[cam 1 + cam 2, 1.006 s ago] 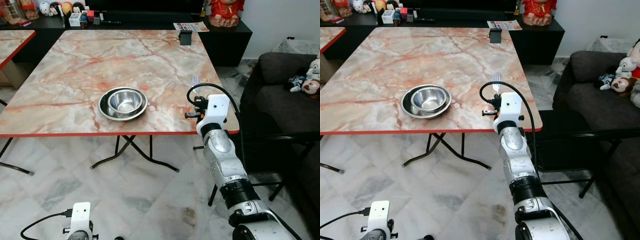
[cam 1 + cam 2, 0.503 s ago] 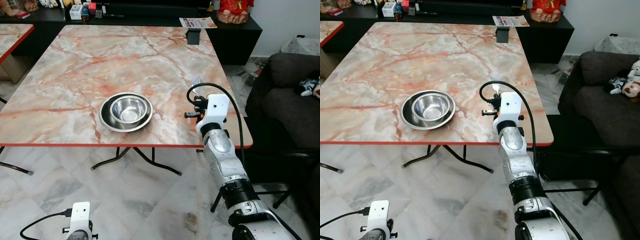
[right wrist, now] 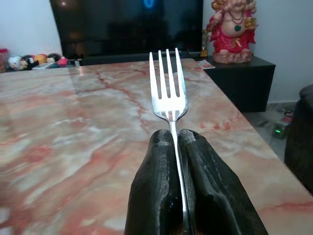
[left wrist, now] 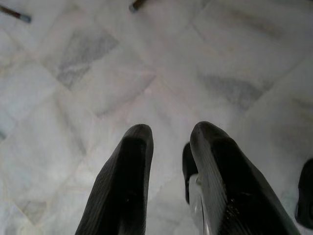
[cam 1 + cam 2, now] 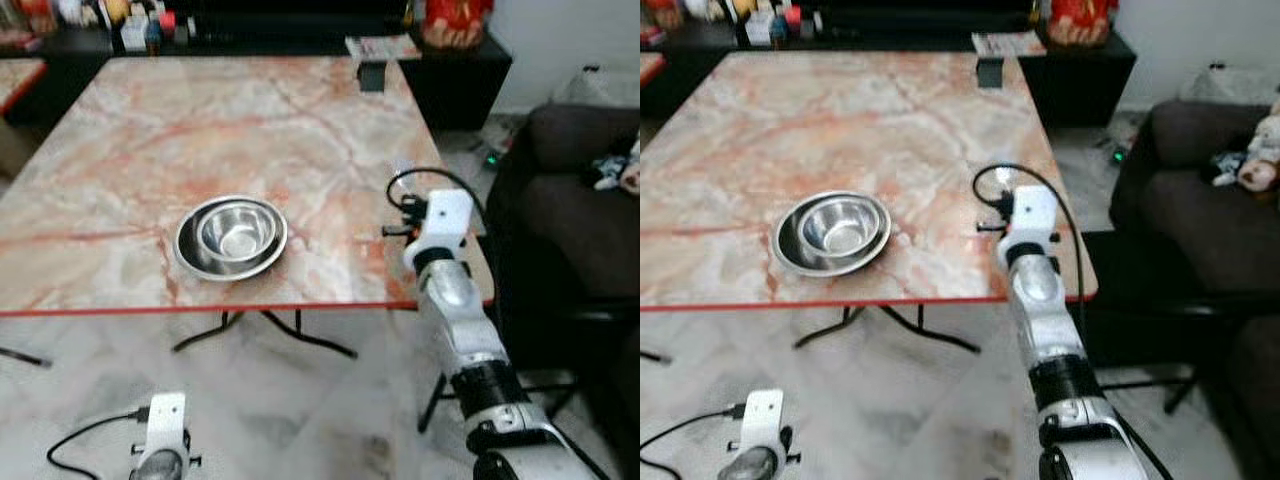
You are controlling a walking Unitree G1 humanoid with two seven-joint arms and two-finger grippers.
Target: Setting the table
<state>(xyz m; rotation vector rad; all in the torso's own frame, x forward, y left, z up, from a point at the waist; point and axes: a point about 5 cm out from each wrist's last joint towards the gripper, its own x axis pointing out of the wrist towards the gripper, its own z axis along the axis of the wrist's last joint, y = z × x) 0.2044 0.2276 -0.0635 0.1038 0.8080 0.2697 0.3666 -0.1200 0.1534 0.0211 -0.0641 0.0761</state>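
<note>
— Biggest first?

— Marble-patterned table [image 5: 150, 150], pink and cream veining, red rim along the near edge, folding metal legs underneath. Standing on pale marble floor tiles [image 4: 98, 63].

— Around it?

— Dark sofa [image 5: 570, 210] off to the right with soft toys on the seat (too blurred to name further). Low black cabinet [image 5: 1080, 75] behind the far edge, carrying a red figurine [image 3: 234, 29] and a row of small trinkets. Dark screen [image 3: 122, 27] above that.

— On the tabletop?

— Two nested steel bowls [image 5: 232, 236], near the front edge, somewhat left of centre. Small black box [image 5: 371, 76] at the far right corner.

— Right arm?

— Raised over the table's right front corner, well to the right of the bowls. Right gripper [image 3: 177, 139] pressed together on the handle of a fork [image 3: 167, 90], tines pointing away toward the far side, held level above the marble and not touching it.

— Left arm?

— Held well above the floor (idle). Left gripper [image 4: 168, 134] aimed down at the tiles, black fingers [image 4: 129, 166] slightly apart with nothing between them.
</note>
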